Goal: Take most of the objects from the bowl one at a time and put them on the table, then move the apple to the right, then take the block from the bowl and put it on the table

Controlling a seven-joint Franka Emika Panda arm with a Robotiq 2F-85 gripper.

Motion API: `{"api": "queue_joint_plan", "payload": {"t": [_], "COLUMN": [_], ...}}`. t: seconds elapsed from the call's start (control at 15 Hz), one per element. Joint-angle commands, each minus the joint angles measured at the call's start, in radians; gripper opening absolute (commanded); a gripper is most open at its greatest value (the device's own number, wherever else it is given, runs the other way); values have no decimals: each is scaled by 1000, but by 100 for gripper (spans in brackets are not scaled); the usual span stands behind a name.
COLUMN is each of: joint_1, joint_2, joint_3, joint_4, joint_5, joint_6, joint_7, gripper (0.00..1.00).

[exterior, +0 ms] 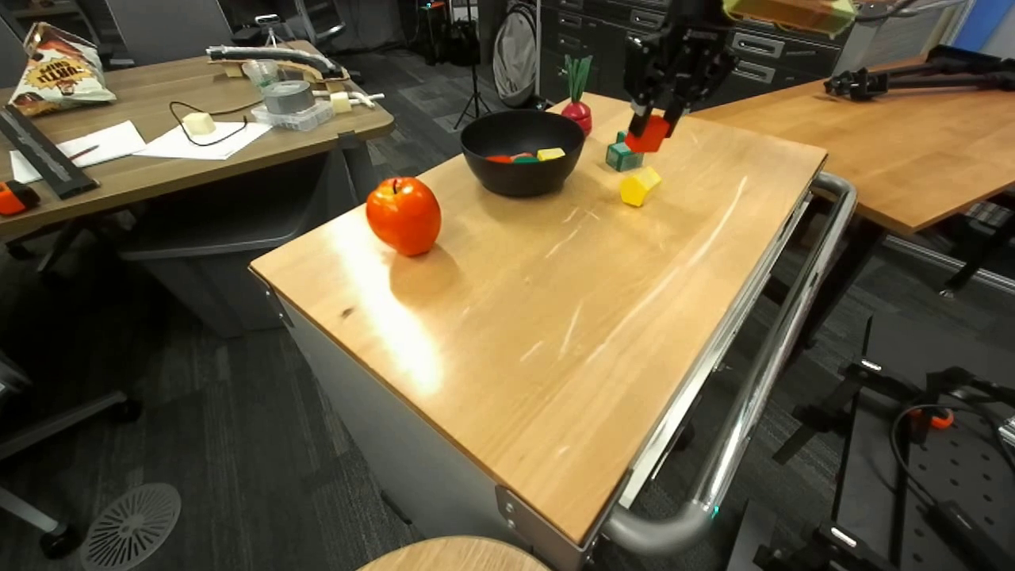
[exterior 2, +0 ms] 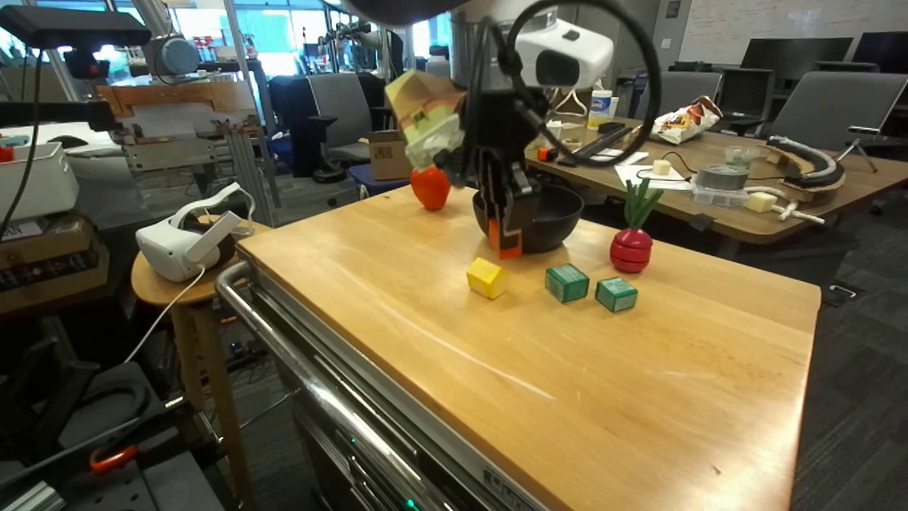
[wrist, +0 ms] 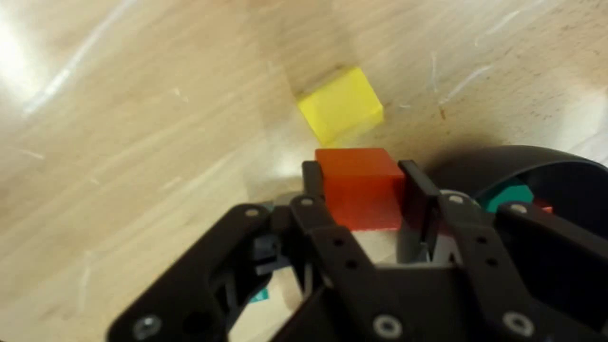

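Currently holds red block clamped in pincer, above desk. Also includes, set on desk: one yellow block, two green blocks, black bowl (red, green and yellow blocks inside), apple apart from bowl, leafy red radish.

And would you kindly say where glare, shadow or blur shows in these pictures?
In an exterior view, bright glare streaks the table near the apple, which casts a soft shadow; in an exterior view, the windows look washed out; in the wrist view, the yellow block looks slightly soft.
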Motion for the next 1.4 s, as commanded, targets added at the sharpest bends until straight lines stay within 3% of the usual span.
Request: {"api": "queue_joint_plan", "payload": {"t": [0.0, 0.2, 0.4, 0.47, 0.67, 0.8, 1.13, 1.33], "joint_1": [-35, -44, -47, -51, -55, -52, -41, -5], "joint_2": [-121, -135, -102, -88, -64, -57, -112, -137], "joint_3": [-26, -42, -27, -19, -5, 2, 22, 36], "joint_4": [-169, -193, -165, -150, -121, -108, -76, -2], "joint_5": [121, 130, 30, -23, -168, -236, -328, -264], "joint_6": [107, 116, 106, 92, 56, 44, 103, 85], "joint_7": [-88, -126, -102, -80, -38, -15, -15, -143], "gripper": [17, 17, 20, 62, 77, 97, 100, 100]}}
